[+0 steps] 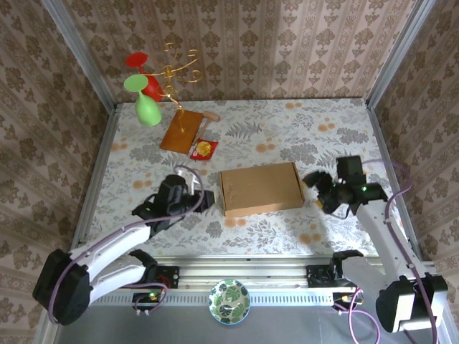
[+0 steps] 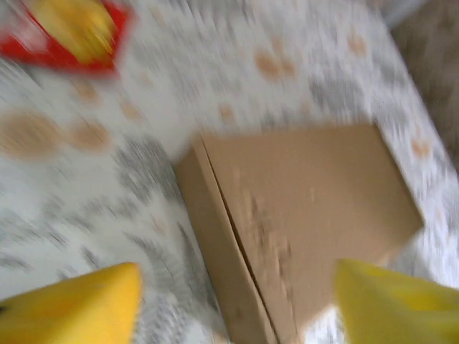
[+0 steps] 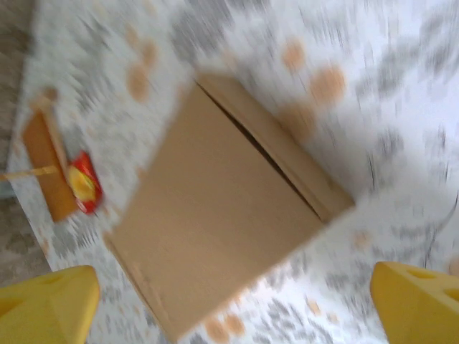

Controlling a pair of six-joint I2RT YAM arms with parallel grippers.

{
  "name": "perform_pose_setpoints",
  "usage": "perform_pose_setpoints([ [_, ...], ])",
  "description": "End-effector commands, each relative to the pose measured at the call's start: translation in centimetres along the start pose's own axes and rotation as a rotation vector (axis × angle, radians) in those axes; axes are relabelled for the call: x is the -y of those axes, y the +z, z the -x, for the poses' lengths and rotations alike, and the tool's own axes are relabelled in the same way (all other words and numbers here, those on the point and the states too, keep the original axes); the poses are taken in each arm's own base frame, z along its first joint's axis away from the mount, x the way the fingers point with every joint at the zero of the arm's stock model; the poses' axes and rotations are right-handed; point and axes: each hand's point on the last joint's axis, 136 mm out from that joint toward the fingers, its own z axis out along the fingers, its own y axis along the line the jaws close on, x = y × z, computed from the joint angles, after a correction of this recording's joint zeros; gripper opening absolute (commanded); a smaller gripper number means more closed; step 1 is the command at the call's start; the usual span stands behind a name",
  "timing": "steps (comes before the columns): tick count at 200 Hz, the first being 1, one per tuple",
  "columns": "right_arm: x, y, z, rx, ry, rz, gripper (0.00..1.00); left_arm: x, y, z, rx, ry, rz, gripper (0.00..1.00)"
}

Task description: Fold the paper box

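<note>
The floral surface is carrying most things here, and the paper box is lying right in the middle of it, looking like a closed, shallow rectangle with its lid down flat. The left gripper is sitting just beside the box's left end, the right gripper just beside its right end, and neither is touching the cardboard. Both wrist views are coming through smeared, but the yellow fingers on the left are clearly spreading wide with nothing between them, and the right fingers are standing even wider, empty too. I'm reading this as the letting-go stage, with the fold looking nearly finished. Doing it well is going to mean backing each arm straight out sideways, keeping the fingertips off the lid edge. That seam along the side wall is showing a thin dark gap, so a gentle downward press there may be worth considering.
</note>
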Motion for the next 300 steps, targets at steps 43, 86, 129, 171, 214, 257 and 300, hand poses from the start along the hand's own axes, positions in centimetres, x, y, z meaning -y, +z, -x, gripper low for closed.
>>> perform_pose_setpoints([
  [43, 4.0, -7.1, 11.1, 0.813, -0.216, -0.244, 1.0, -9.2, -8.9, 8.1, 0.245, 0.143, 0.673, 1.0],
  [86, 5.6, 0.0, 10.4, 0.767, -0.529, -0.322, 1.0, -15.1, -9.5, 5.4, 0.244, 0.395, 0.867, 1.0],
  [129, 4.8, 8.1, 7.9, 0.629, -0.654, -0.201, 1.0, -19.7, -7.1, 3.1, 0.299, 0.37, 0.791, 1.0],
  [171, 2.5, 11.2, 7.7, 0.621, -0.765, -0.102, 1.0, -21.2, -3.1, 5.7, 0.258, 0.364, 0.646, 1.0],
  [214, 1.5, 12.1, 8.7, 0.65, -0.852, -0.051, 1.0, -22.5, 0.4, 8.9, 0.401, 0.368, 0.54, 1.0],
  [257, 3.1, 14.2, 8.5, 0.658, -0.83, -0.017, 1.0, -21.8, 1.1, 7.6, 0.425, 0.442, 0.514, 1.0],
  [300, 3.1, 14.3, 8.2, 0.642, -0.844, -0.055, 1.0, -22.8, 1.3, 7.9, 0.39, 0.391, 0.538, 1.0],
])
